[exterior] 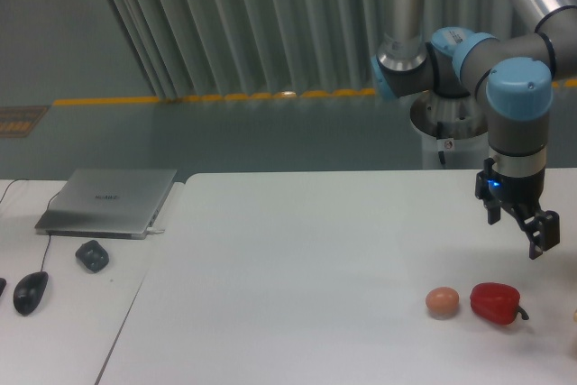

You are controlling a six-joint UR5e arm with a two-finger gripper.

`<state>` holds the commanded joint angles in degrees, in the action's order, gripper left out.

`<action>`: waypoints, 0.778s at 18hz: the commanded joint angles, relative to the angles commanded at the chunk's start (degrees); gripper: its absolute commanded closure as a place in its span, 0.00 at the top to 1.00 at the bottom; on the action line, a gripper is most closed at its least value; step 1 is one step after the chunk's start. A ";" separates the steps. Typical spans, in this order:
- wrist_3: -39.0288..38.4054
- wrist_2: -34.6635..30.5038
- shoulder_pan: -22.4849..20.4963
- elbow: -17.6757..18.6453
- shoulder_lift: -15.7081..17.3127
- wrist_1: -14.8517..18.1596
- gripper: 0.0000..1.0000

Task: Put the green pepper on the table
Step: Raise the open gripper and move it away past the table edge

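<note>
No green pepper anywhere in view — only a red pepper (495, 302) and a tan egg-like ball (442, 301), just beside each other on the white table (297, 268). Gripper (527, 223) above them, off the surface, apparently holding nothing; fingers parted. Likely light, glossy, a bit slippery — best taken across the body, not the stem.

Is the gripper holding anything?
No, the gripper hangs empty above the red pepper, fingers apart, well off the table.
</note>
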<state>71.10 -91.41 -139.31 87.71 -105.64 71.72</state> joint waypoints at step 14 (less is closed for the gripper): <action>-0.09 0.09 -0.18 -2.89 -0.97 -0.36 1.00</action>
<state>71.01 -91.32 -139.48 84.82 -106.61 71.37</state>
